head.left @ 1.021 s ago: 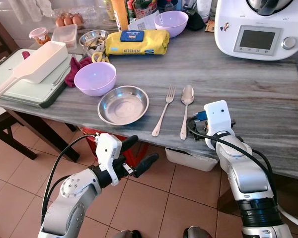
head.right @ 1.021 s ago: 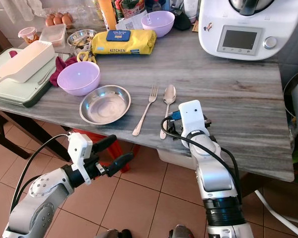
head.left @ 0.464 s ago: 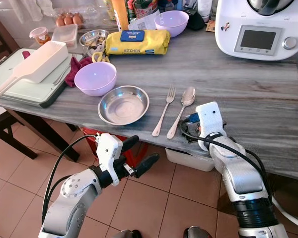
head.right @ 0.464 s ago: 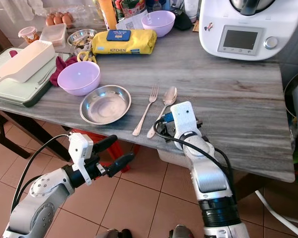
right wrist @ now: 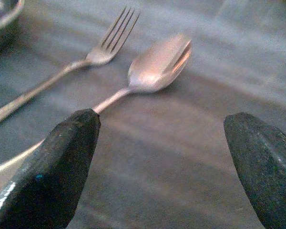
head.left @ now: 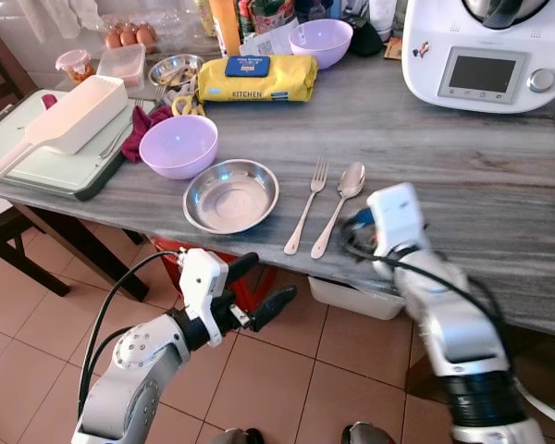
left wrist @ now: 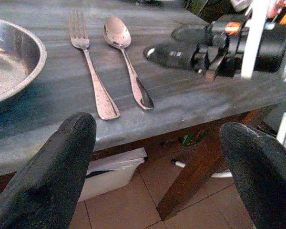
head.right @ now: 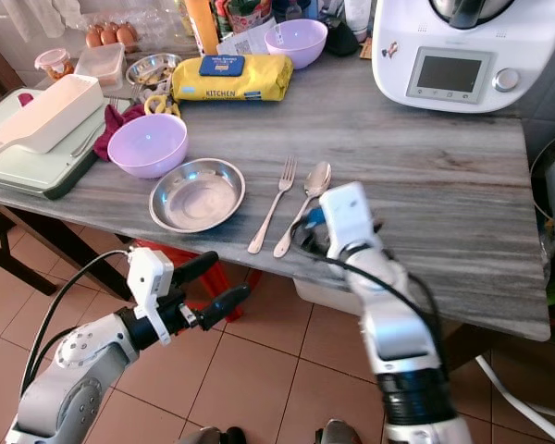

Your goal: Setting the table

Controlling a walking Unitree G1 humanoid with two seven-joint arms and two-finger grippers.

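Steel spoon lies on the grey table, bowl far, handle slanting near-left toward the edge, just right of the fork. Right gripper spread wide just beside it; left gripper spread below the table edge.

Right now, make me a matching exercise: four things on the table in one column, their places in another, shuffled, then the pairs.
Things:
1. fork
2. spoon
3. steel plate
4. yellow pack

Places:
A. at the table's far side, beside the small steel bowl
B. just left of the fork
C. between the steel plate and the spoon
D. nearest the right end effector

Pairs: 1-C, 2-D, 3-B, 4-A
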